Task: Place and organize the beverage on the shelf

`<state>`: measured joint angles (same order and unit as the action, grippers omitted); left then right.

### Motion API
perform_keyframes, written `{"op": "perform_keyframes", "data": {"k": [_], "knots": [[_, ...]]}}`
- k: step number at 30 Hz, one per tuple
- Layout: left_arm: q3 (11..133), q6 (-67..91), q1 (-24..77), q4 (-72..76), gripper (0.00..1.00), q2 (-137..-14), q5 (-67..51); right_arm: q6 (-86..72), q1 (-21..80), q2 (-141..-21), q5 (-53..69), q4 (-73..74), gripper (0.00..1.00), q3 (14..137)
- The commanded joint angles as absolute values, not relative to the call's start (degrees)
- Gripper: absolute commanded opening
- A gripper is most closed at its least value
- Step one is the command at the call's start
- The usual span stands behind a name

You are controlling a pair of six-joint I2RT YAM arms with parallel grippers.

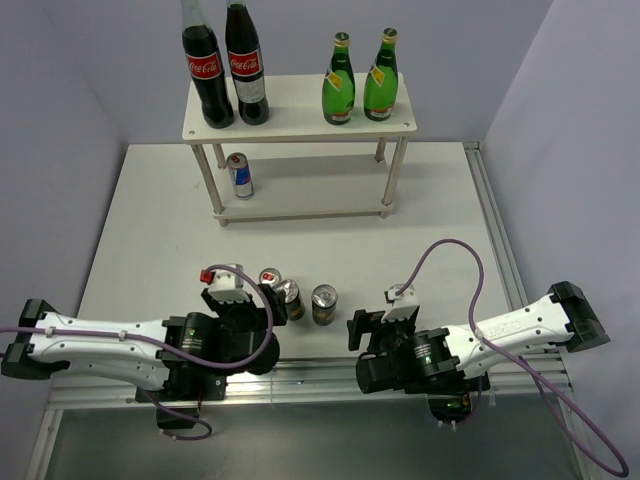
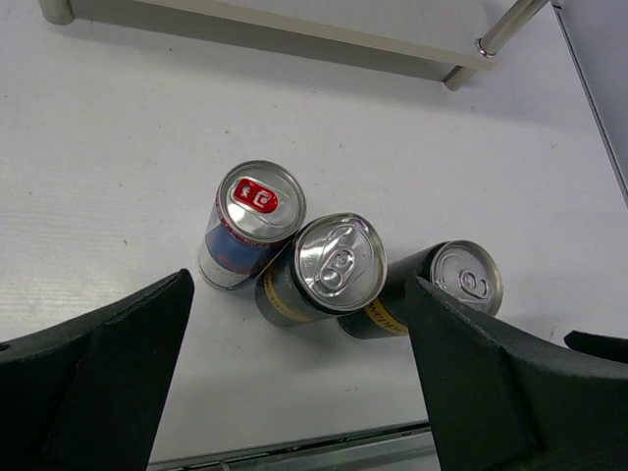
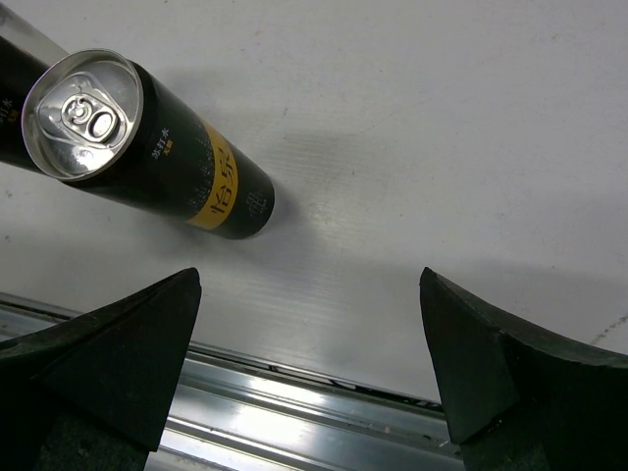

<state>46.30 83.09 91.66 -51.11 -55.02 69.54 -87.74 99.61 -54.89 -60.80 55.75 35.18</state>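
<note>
The white two-tier shelf (image 1: 300, 125) stands at the back. Two green bottles (image 1: 339, 92) (image 1: 380, 88) stand on its top board, right side. One blue-and-silver can (image 1: 239, 174) stands on the lower board, left. On the table near the arms stand a second blue-and-silver can (image 1: 270, 279) (image 2: 253, 224) and two dark cans (image 1: 290, 298) (image 1: 324, 304), close together in the left wrist view (image 2: 332, 267) (image 2: 453, 285). My left gripper (image 1: 246, 292) (image 2: 299, 289) is open just short of them. My right gripper (image 1: 372, 320) (image 3: 309, 280) is open and empty, right of a dark can (image 3: 157, 157).
Two tall cola bottles (image 1: 206, 75) (image 1: 246, 68) with red labels stand on the left of the top board. A metal rail (image 3: 294, 412) runs along the table's near edge. A raised edge (image 1: 490, 220) borders the table on the right.
</note>
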Motion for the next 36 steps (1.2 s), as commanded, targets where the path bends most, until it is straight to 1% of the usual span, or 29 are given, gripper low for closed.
{"op": "perform_keyframes", "data": {"k": [1,7,14,17,22,26,27,31,34,36], "knots": [[46.85,81.56,92.20,-53.34,0.95,-52.12,67.77,-90.61,100.28,-55.20,-63.37,56.07,0.99,34.54],[44.21,87.62,92.64,-55.54,0.92,-52.82,60.75,-92.02,100.55,-55.46,-63.63,56.95,0.99,34.72],[42.81,98.42,93.95,-58.97,0.94,-63.52,57.48,-93.25,100.90,-56.51,-63.90,58.09,0.99,35.16],[40.35,100.45,94.13,-56.35,0.95,-64.60,57.66,-93.34,101.07,-56.43,-63.98,58.27,0.99,35.16],[34.03,101.86,93.52,-51.60,0.95,-62.41,57.39,-92.99,101.25,-55.64,-63.98,57.75,0.99,34.72],[34.28,98.72,92.03,-49.58,0.95,-63.10,58.01,-92.73,101.34,-55.55,-64.16,57.57,0.99,34.72],[34.36,96.61,89.76,-48.35,0.95,-63.80,57.75,-92.81,101.34,-55.55,-64.16,57.57,0.99,34.72],[34.54,90.19,86.05,-40.81,0.97,-67.14,58.45,-92.64,101.43,-55.81,-63.90,57.57,0.99,34.80],[33.84,83.60,82.45,-35.27,0.96,-68.11,57.75,-92.46,101.42,-55.55,-63.90,57.48,0.99,34.72],[33.31,82.45,80.26,-34.46,0.96,-68.29,58.01,-92.37,101.43,-55.28,-63.81,57.31,0.99,34.63]]}}
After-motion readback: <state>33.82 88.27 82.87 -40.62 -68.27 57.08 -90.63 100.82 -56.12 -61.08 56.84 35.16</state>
